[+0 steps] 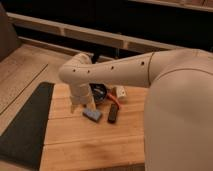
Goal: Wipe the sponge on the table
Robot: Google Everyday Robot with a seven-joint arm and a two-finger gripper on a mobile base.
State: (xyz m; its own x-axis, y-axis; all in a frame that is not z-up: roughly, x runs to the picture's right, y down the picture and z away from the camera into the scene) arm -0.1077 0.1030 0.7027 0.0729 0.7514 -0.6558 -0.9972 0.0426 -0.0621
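The sponge point(92, 114) is a small blue-grey block lying flat on the light wooden table point(90, 145), near its far middle. My cream-coloured arm reaches in from the right, bends at the elbow and points down. The gripper point(78, 104) hangs just left of the sponge, well above the table top. I cannot tell whether it touches the sponge.
A narrow black bar point(113, 113) lies just right of the sponge. A small white object point(120, 92) and a dark object with red on it point(100, 93) sit behind them. A dark grey mat point(25, 125) borders the table's left edge. My arm's bulk covers the table's right side.
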